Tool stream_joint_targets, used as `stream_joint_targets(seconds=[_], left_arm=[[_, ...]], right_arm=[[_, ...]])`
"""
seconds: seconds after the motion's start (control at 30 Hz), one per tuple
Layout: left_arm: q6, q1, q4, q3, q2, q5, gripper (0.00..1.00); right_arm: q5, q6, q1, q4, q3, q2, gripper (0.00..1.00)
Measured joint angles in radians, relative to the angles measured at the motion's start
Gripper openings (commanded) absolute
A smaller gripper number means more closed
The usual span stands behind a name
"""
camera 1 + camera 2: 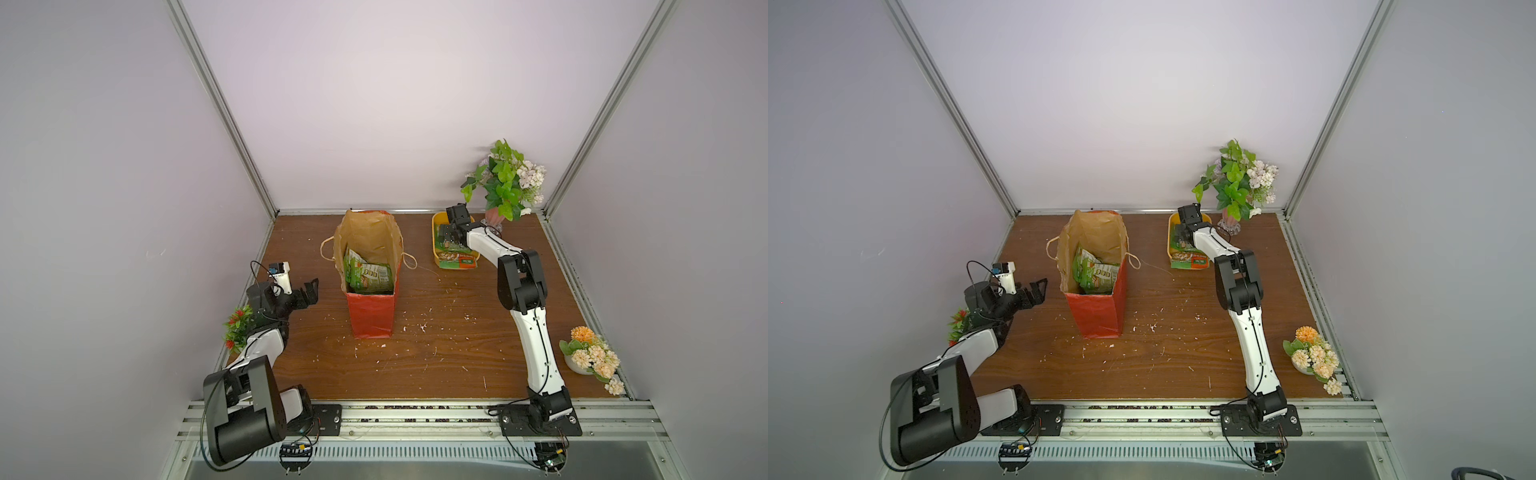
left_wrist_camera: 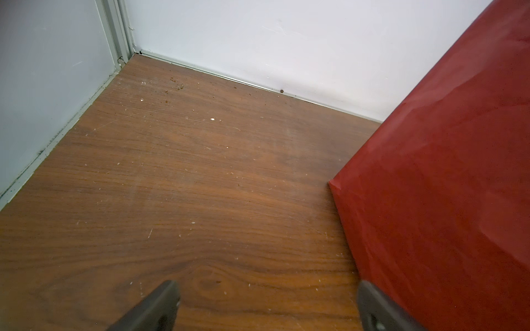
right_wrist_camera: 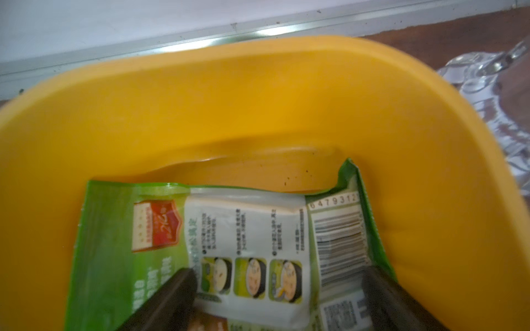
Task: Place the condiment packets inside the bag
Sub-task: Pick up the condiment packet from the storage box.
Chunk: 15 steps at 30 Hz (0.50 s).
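The red bag (image 1: 372,316) stands upright and open-topped in the middle of the table, with green condiment packets (image 1: 368,276) lying inside it. More condiment packets (image 1: 455,259) lie in a yellow tub (image 1: 435,224) at the back right. My right gripper (image 1: 446,237) reaches down into that tub. In the right wrist view it (image 3: 278,292) is open, its fingers (image 3: 169,301) straddling a green packet (image 3: 246,238) without pinching it. My left gripper (image 1: 309,291) hovers open and empty left of the bag, whose red wall (image 2: 444,186) sits beside one finger (image 2: 375,309).
A pink vase of green leaves and pale flowers (image 1: 505,183) stands just to the right of the tub, its glass foot (image 3: 487,71) close to the tub's rim. A white pot of orange flowers (image 1: 590,357) sits at the right edge. A small red-flowered plant (image 1: 239,328) sits by the left arm.
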Motion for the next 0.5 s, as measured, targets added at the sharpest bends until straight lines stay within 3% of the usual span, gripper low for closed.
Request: stream_joint_targets(seconds=[0.2, 0.5], left_arm=[[0.0, 0.0, 0.0, 0.0, 0.0, 0.0, 1.0], [0.0, 0.001, 0.0, 0.0, 0.0, 0.0, 1.0]], right_arm=[[0.0, 0.027, -0.008, -0.029, 0.097, 0.056, 0.82], [-0.039, 0.068, -0.033, -0.023, 0.099, 0.059, 0.44]])
